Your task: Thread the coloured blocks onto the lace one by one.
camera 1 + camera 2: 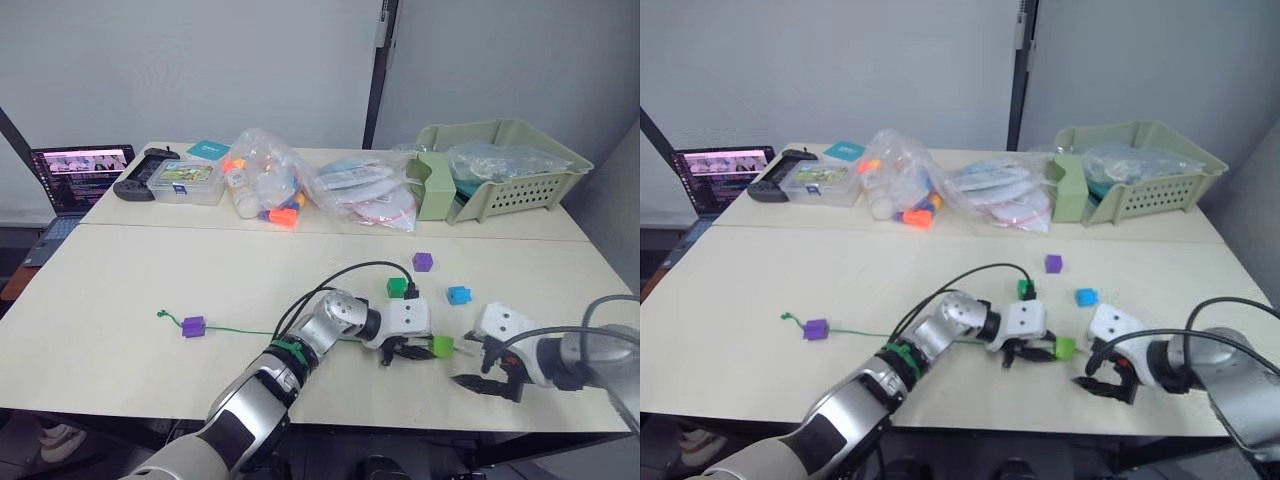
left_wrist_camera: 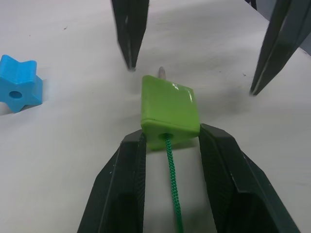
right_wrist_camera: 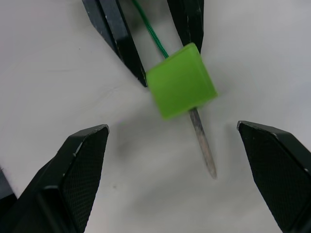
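Observation:
A lime green block (image 2: 170, 114) is held just above the table with the green lace (image 2: 171, 179) entering its hole. The lace's stiff tip (image 3: 203, 145) pokes out the far side. My left gripper (image 1: 410, 350) is shut on the near end of this block, a finger (image 2: 121, 184) on each side. My right gripper (image 3: 172, 127) stands open just beyond, its fingers wide on either side of the tip without touching it. One purple block (image 1: 193, 326) sits on the lace near its looped end (image 1: 161, 314). Loose on the table are a purple block (image 1: 423, 261), a dark green block (image 1: 397, 287) and a blue block (image 1: 459, 295).
A green basket (image 1: 520, 180) stands at the back right, with clear plastic bags (image 1: 330, 185) of toys beside it. A clear box (image 1: 185, 183) and a laptop (image 1: 80, 175) are at the back left. A black cable (image 1: 350, 272) arcs over my left arm.

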